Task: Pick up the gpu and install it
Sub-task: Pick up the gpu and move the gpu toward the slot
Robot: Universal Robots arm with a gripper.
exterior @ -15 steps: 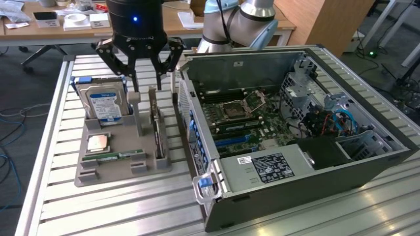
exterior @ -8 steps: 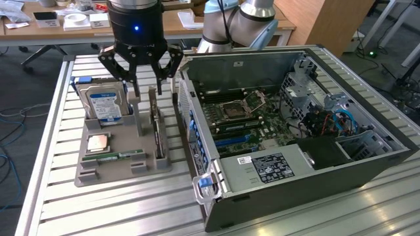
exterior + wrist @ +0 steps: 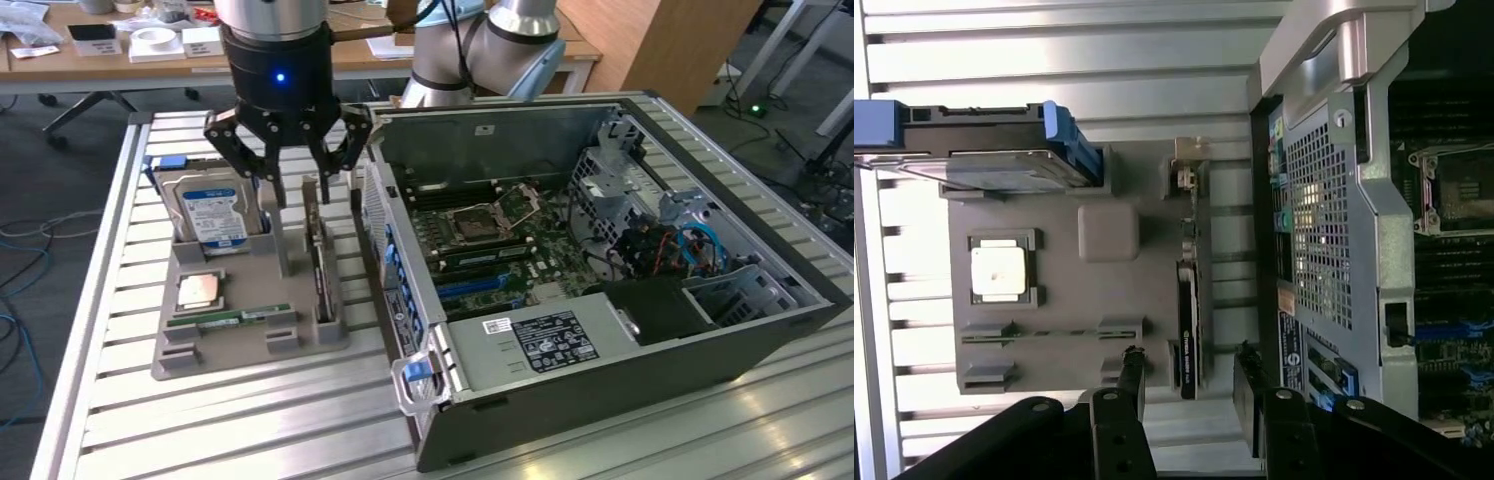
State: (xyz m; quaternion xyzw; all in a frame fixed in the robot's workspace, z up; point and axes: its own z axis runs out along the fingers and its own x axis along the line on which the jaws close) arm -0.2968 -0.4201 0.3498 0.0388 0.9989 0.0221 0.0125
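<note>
The gpu (image 3: 316, 252) stands on its edge in a slot of the grey holder (image 3: 227, 350), close to the open computer case (image 3: 601, 300). In the wrist view the gpu (image 3: 1189, 300) is a thin dark card seen edge-on. My gripper (image 3: 296, 170) hangs just above the card's far end, open and holding nothing. In the wrist view the gripper (image 3: 1190, 358) has one black finger on each side of the card's line, apart from it. The motherboard (image 3: 494, 240) lies exposed inside the case, with blue slots (image 3: 474, 286) near its front.
A silver hard drive (image 3: 214, 215) with a blue-white label stands upright in the holder, beside my gripper. A processor chip (image 3: 200, 290) and a green memory stick (image 3: 247, 316) lie in the holder's front. The case's perforated rear wall (image 3: 1324, 220) rises right next to the card. Everything rests on a slatted metal table (image 3: 267, 420).
</note>
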